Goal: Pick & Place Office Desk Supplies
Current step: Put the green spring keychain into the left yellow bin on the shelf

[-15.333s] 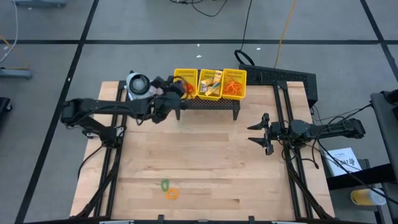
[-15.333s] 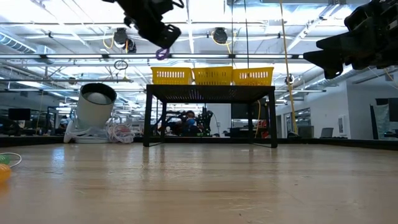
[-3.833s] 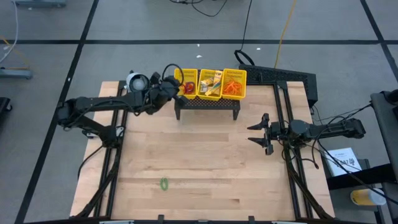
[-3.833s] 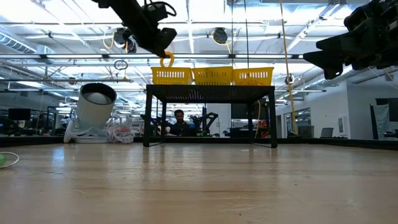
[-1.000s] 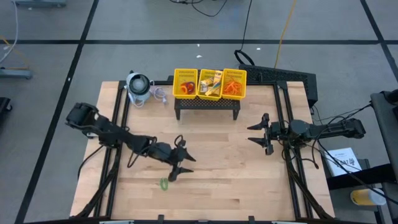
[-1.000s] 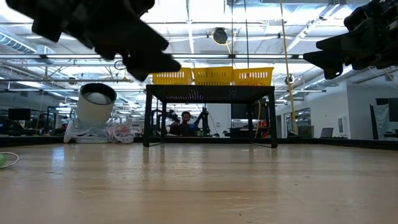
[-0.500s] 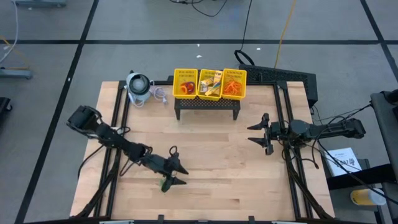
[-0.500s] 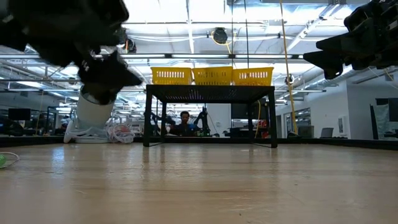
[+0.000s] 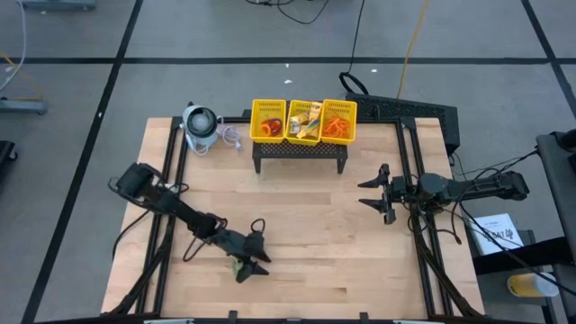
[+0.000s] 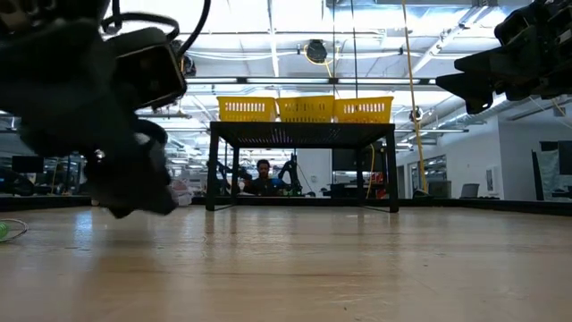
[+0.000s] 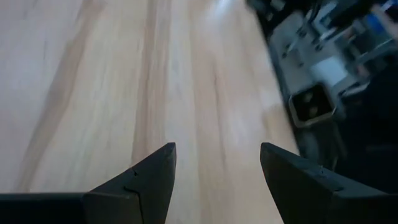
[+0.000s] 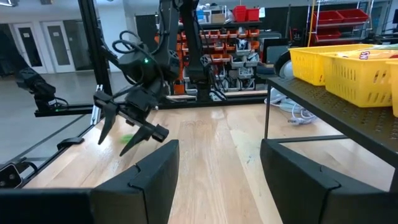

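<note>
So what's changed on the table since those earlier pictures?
The left claw has swung from the yellow mesh three-compartment basket on its black stand down to the near part of the wooden table, open above the small green ring. The orange ring once beside it is gone from that spot. The right claw, open, stayed put, as did the basket.

The wooden surface [image 9: 306, 216] is light butcher-block, sitting on a grey floor [image 9: 72, 108] with dark tape lines. At the far edge there's a yellow mesh basket [image 9: 304, 121] with three compartments, up on a little black perforated stand [image 9: 301, 155]. Just beside it, toward the left corner, sits a grey-white round device [image 9: 199, 126] with its cord [image 9: 230, 137] bunched next to it. A person [image 10: 263, 180] is way back in the room behind the stand, and red storage bins [image 12: 244, 12] are on shelves.
</note>
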`<state>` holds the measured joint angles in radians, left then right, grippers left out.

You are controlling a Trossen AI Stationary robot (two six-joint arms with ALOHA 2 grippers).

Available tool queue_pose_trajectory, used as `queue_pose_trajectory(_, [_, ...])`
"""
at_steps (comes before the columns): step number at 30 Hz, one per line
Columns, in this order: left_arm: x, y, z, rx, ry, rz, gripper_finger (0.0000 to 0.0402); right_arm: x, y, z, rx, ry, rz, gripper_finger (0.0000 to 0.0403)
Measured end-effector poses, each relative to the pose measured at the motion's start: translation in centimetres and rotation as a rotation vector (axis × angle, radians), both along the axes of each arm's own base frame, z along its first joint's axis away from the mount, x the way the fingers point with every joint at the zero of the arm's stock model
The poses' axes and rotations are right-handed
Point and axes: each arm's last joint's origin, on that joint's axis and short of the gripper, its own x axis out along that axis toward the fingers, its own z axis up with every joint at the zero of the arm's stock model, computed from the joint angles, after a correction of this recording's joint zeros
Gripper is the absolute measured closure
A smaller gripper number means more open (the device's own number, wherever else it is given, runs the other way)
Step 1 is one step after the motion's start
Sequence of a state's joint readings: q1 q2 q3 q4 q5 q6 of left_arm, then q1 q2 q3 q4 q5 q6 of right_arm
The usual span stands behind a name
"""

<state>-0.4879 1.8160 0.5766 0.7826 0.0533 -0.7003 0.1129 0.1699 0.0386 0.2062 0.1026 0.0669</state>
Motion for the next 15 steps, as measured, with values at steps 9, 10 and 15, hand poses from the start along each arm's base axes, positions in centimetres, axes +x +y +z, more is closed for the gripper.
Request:
queue_pose_trajectory(9, [-2.4, 0.1, 3.2, 0.14, 0.382, -0.041, 0.0158, 0.0, 0.0, 0.0, 0.0, 0.0, 0.0, 0.0188])
queue_pose_trajectory(10, [-2.6, 0.2, 3.6, 0.17, 0.433, -0.038, 0.0158, 0.0, 0.0, 0.0, 0.0, 0.0, 0.0, 0.0188])
queue_pose_trajectory(15, [-3.6, 0.1, 4.8, 0.321, 0.655, -0.053, 0.0158, 0.0, 0.0, 0.0, 0.0, 0.002, 0.0, 0.0188])
